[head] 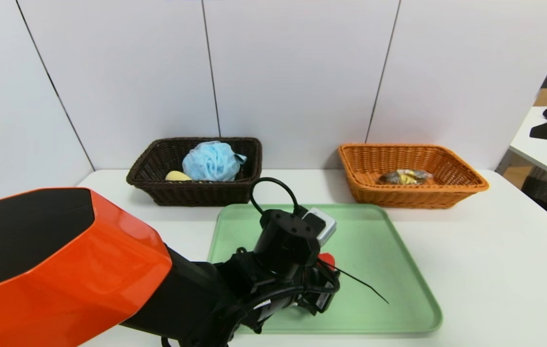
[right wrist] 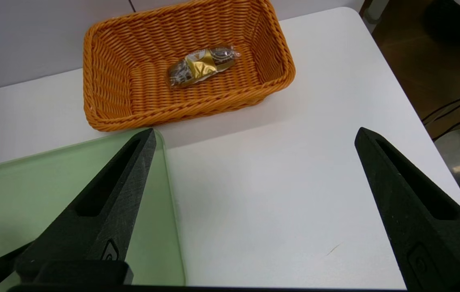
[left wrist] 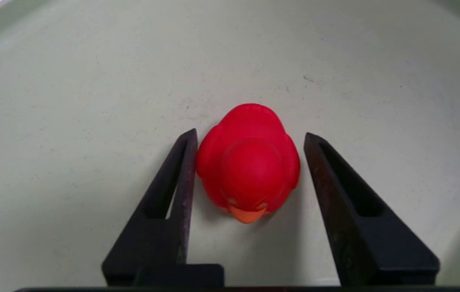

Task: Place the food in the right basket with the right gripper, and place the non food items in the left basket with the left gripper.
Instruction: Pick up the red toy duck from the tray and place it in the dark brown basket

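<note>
Left Fingers Bracket Red Duck on Green Tray

Low over the green tray (head: 374, 270), the left gripper (left wrist: 250, 150) has its fingers (left wrist: 181, 170) parted on either side of a red toy duck (left wrist: 250, 162). One finger is at the duck's side, perhaps touching; a narrow gap shows between the other and the toy. The duck sits on the tray, its orange beak between the fingers.

The right gripper (right wrist: 254, 129) is parked over the tabletop (right wrist: 286, 194) on the right, fingers wide apart with nothing between them.

Behind the tray, on the left, the dark brown basket (head: 196, 195) holds a light blue mesh sponge (head: 210, 161) and a pale yellow item (head: 177, 176). On the right, the orange basket (head: 413, 195) holds a food item in a clear and gold wrapper (right wrist: 203, 65).
</note>
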Controlling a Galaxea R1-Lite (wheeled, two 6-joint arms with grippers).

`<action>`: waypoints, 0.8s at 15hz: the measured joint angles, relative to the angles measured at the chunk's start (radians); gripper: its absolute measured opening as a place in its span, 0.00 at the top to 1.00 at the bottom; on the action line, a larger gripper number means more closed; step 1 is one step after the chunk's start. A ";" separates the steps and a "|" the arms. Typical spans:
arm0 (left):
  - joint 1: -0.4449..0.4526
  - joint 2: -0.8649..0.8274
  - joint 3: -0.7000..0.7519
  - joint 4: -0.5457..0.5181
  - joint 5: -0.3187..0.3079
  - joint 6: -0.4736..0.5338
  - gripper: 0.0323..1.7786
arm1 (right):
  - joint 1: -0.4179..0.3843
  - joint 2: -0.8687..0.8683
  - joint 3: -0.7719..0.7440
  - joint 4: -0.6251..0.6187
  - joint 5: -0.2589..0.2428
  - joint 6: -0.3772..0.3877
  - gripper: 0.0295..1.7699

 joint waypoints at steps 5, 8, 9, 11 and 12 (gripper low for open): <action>0.000 0.002 0.000 -0.001 0.000 0.000 0.60 | 0.001 0.000 -0.001 0.000 0.002 0.001 0.04; 0.000 -0.009 -0.011 0.002 0.001 0.001 0.60 | 0.000 0.000 0.001 0.000 0.001 0.002 0.04; 0.000 -0.016 -0.016 0.003 0.007 0.001 0.61 | 0.000 0.000 0.002 0.001 0.001 0.004 0.04; 0.000 -0.040 -0.028 0.008 0.019 0.001 0.61 | 0.000 0.000 0.002 0.001 0.001 0.008 0.04; 0.000 -0.055 -0.036 0.016 0.022 0.000 0.61 | 0.000 0.000 0.002 0.001 0.003 0.008 0.04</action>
